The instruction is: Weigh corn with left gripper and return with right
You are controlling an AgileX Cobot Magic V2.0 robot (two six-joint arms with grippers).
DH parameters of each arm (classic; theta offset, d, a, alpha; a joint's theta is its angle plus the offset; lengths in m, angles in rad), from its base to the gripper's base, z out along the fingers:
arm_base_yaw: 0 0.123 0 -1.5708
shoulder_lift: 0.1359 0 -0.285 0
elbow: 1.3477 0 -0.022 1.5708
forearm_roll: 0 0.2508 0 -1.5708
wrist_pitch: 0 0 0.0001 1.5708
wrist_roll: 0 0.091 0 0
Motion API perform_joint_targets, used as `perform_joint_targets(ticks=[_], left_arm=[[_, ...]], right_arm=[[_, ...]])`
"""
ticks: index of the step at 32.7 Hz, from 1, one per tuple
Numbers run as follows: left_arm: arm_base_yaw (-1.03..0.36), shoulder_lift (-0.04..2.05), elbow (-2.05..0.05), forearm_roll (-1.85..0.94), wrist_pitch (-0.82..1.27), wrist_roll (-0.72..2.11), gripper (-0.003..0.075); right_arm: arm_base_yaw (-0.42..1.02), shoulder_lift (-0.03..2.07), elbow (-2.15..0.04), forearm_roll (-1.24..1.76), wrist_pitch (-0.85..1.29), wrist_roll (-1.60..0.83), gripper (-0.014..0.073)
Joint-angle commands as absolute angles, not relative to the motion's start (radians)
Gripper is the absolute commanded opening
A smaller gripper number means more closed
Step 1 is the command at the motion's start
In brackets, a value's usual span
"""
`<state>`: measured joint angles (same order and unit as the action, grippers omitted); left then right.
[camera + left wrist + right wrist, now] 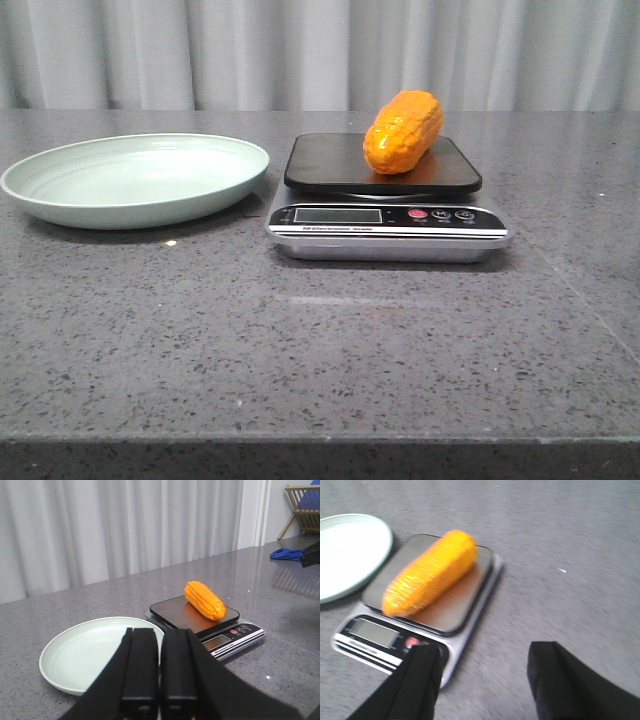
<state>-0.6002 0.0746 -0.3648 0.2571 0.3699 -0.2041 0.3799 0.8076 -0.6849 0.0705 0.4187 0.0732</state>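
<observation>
The orange-yellow corn [404, 131] lies on the black platform of the kitchen scale [388, 222], toward its right side. It also shows in the left wrist view [205, 600] and the right wrist view [430, 573]. The pale green plate [135, 179] stands empty to the scale's left. My left gripper [160, 640] is shut and empty, well back from the plate [85, 652]. My right gripper [482, 655] is open and empty, above the table just beside the scale's front corner [445, 665]. Neither gripper shows in the front view.
The grey stone table [320, 340] runs to a front edge near the camera. Grey curtains hang behind. In the left wrist view a blue cloth [287, 554] and a wooden rack [304, 507] stand off to the far side.
</observation>
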Motion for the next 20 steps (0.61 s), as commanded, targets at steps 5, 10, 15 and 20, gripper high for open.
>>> perform_joint_targets(ticks=[5, 10, 15, 20], left_arm=[[-0.609, 0.088, -0.389, 0.263, 0.287, -0.204, 0.0134], [-0.609, 0.088, -0.389, 0.263, 0.287, -0.204, 0.0134], [-0.609, 0.088, -0.389, 0.263, 0.287, -0.204, 0.0134], [-0.609, 0.088, -0.389, 0.263, 0.287, -0.204, 0.0134]], right_arm=[[0.509, 1.084, -1.027, 0.073, 0.442, 0.081, 0.0498], [0.524, 1.278, -1.304, 0.057, 0.632, 0.245, 0.0498], [0.526, 1.454, -1.556, -0.072, 0.871, 0.541, 0.0498], [0.526, 1.604, -1.725, -0.128, 1.076, 0.663, 0.0498]])
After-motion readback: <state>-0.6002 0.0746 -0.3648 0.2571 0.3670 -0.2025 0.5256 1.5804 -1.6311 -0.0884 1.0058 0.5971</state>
